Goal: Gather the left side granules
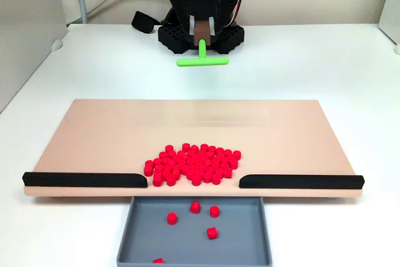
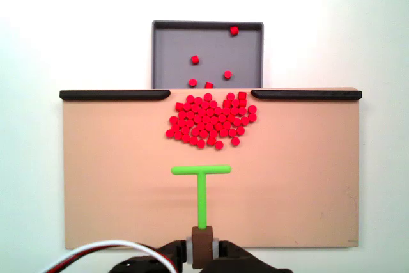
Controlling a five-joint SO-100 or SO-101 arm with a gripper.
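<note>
Holding the green T-shaped pusher (image 2: 201, 187) by the foot of its stem, the jaws are clenched on it through a brown block (image 2: 202, 245), though how the fingers themselves sit is hard to make out in either fixed view.

Landmark: the tan board (image 2: 102, 177) on the white bench (image 1: 94, 67).
- Granules (image 2: 211, 119) lie in one loose heap on the board, against its edge at the gap between the two black strips (image 2: 115, 94). The heap is wider than deep, its long axis running along that edge. A few strays already lie in the grey tray (image 2: 166, 49) just off the board past the gap.
- Pusher: stem pointing straight at the heap, crossbar parallel to the strips, standing well short of the granules. Likely held square so the bar sweeps a broad front toward the gap.
- Strips probably fence the edge, funnelling granules into the tray.
</note>
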